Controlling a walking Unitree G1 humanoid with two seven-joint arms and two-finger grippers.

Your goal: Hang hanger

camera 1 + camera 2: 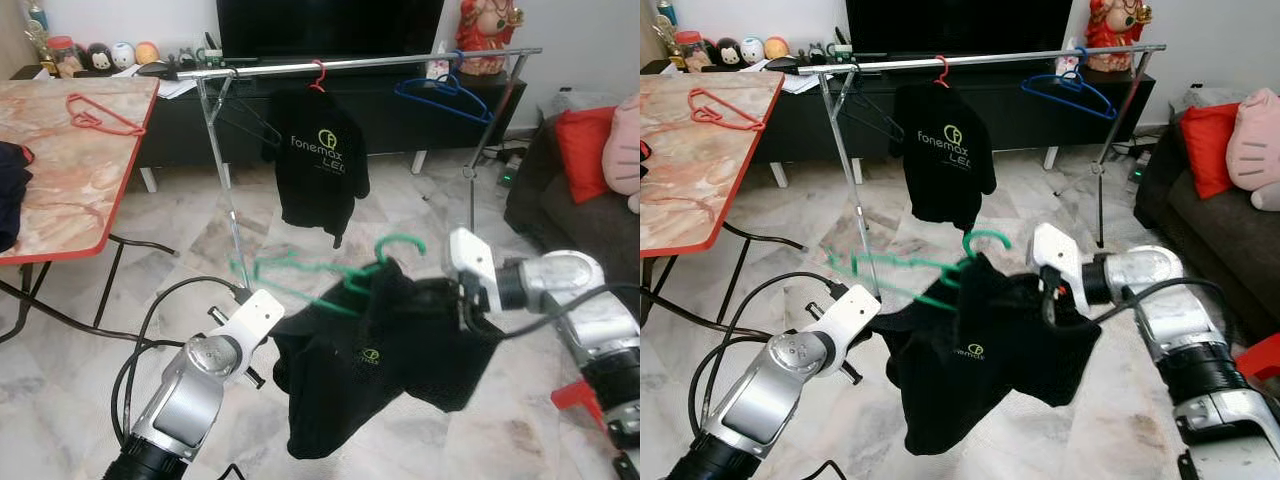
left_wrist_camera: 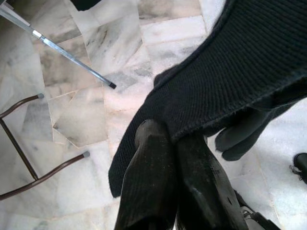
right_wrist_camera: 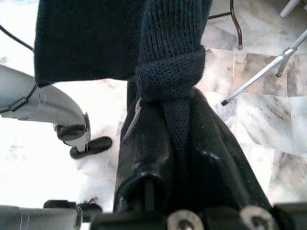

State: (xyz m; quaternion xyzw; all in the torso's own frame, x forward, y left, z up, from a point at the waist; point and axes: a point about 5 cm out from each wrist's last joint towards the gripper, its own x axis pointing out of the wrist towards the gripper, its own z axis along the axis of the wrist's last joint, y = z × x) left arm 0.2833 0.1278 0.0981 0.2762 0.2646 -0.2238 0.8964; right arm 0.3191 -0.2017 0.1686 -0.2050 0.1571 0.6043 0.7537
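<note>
Left eye view: both hands hold a black shirt (image 1: 370, 365) on a green hanger (image 1: 340, 272) above the floor, short of the rail (image 1: 350, 63); another shirt (image 1: 318, 160) hangs there.

Left wrist view: left hand (image 2: 170, 141) pressed together, pinching the shirt's hem.

Right wrist view: right hand (image 3: 165, 103) clamps bunched shirt fabric

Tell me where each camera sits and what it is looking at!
Left eye view: on the head, looking forward and down at the clothes rail, both silver arms and the black shirt on its green hanger.
Right eye view: beside it, sharing that scene.
Left wrist view: on the left wrist, along the left gripper pinching shirt cloth over marble floor.
Right wrist view: on the right wrist, along the right gripper clamping bunched cloth.
</note>
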